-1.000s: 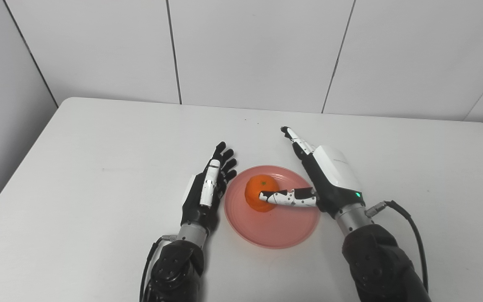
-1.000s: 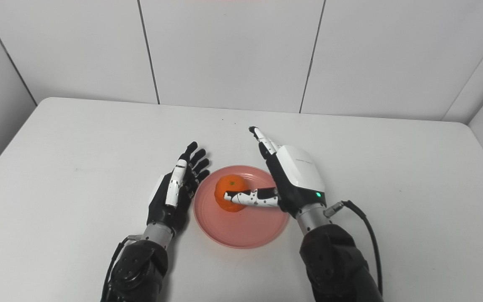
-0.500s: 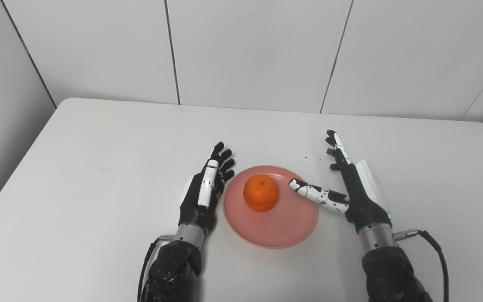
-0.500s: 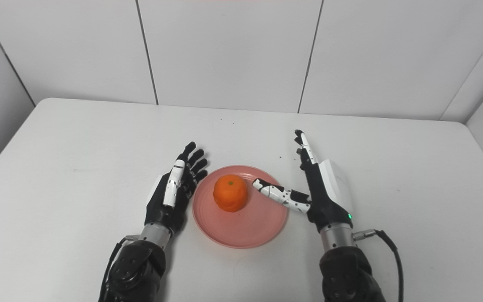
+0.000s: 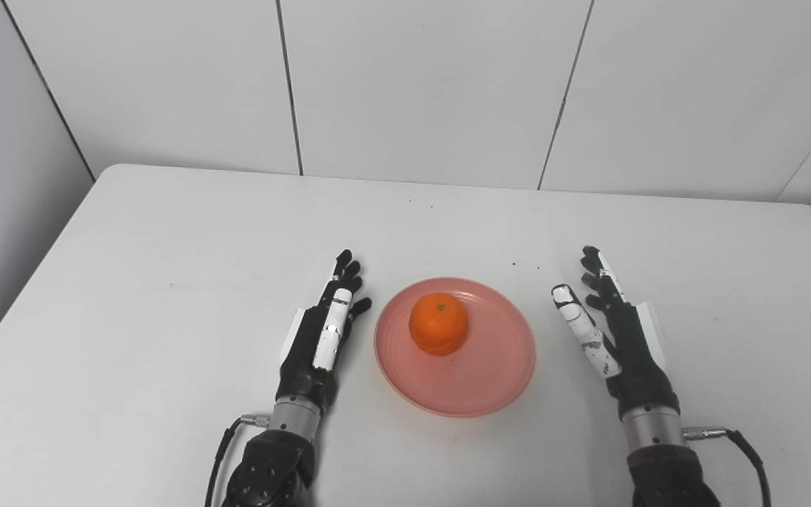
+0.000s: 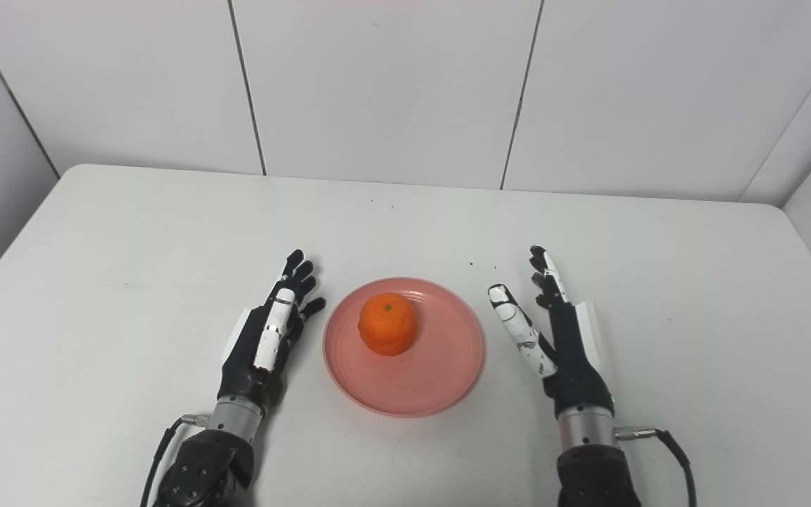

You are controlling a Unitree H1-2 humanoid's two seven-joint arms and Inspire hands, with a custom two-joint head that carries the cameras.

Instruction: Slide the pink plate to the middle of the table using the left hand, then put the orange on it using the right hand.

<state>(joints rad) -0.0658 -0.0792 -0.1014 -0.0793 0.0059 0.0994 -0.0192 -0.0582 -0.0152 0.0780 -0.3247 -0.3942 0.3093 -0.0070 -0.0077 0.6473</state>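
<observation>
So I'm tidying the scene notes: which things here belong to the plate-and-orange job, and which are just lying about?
Belongs to the job:
- plate, mid-table
- orange, sitting on the plate
- left hand, open, beside the plate
- right hand, open, beside the plate

Just there:
- table, bearing everything
- dark specks beyond the plate
- wall panels behind

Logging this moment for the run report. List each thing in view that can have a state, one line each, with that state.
pink plate: flat on the table, near its middle, holding the orange.
orange: resting on the plate, stem end up, nothing touching it.
left hand: open, empty, beside the plate's left edge, apart from it.
right hand: open, empty, to the right of the plate, apart from it.
</observation>
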